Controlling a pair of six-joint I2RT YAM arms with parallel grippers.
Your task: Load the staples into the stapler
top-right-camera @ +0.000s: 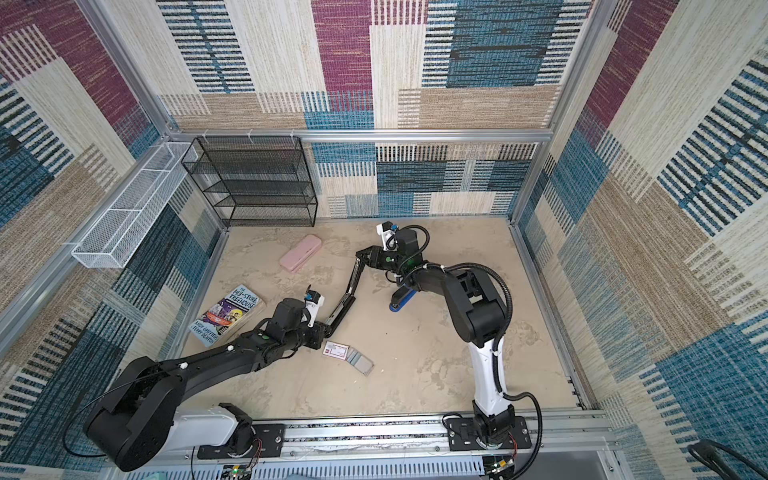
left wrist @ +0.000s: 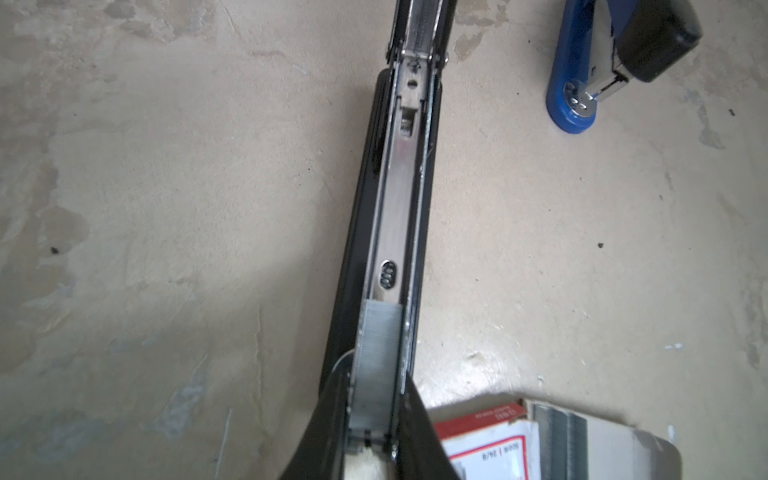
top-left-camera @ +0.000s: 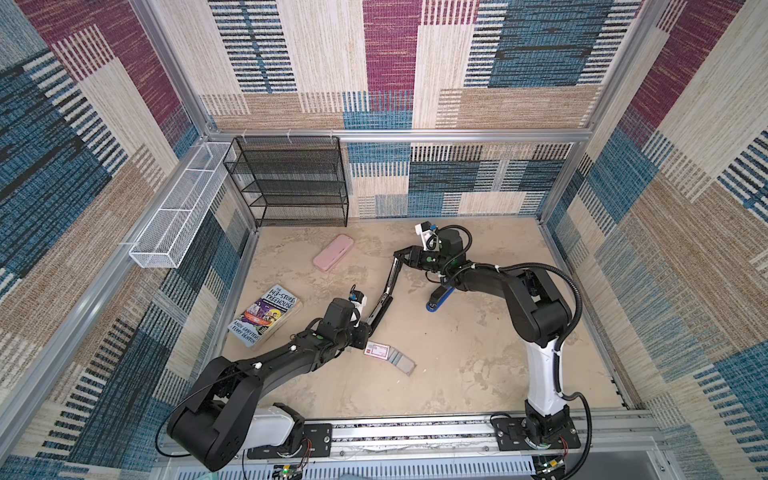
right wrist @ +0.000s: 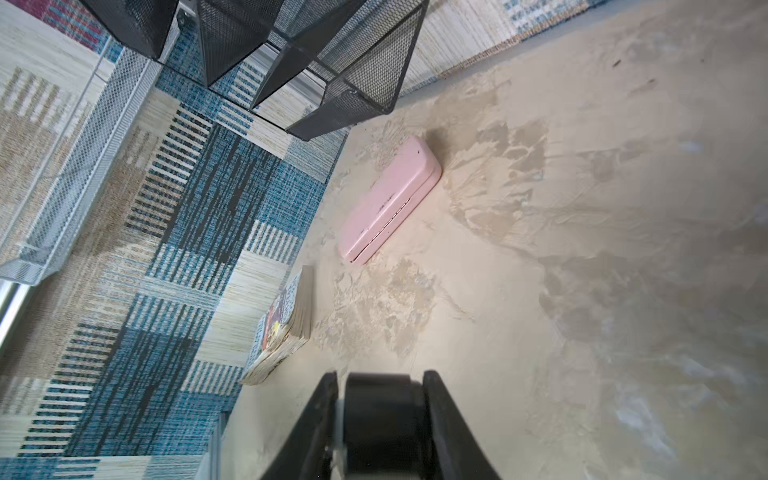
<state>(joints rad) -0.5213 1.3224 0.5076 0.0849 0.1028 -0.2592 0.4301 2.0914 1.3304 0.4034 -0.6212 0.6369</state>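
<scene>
The black stapler (top-left-camera: 384, 291) is swung wide open on the table between both arms. My right gripper (top-left-camera: 405, 254) is opening at its black far end (right wrist: 382, 415). My left gripper (top-left-camera: 368, 328) is at the near end of the metal magazine channel (left wrist: 399, 187). A grey strip of staples (left wrist: 380, 353) lies in that channel, and my left gripper (left wrist: 376, 440) is shut on the strip's near end. The white, red-edged staple box (top-left-camera: 377, 351) lies on the table beside the left gripper, with more grey strips (top-left-camera: 401, 360) fanned out next to it.
A blue stapler (top-left-camera: 439, 298) lies on the table under the right arm. A pink oblong case (top-left-camera: 333, 252) lies near the back, and a book (top-left-camera: 266, 316) at the left. A black mesh shelf (top-left-camera: 291, 183) and a white mesh basket (top-left-camera: 178, 216) stand against the walls.
</scene>
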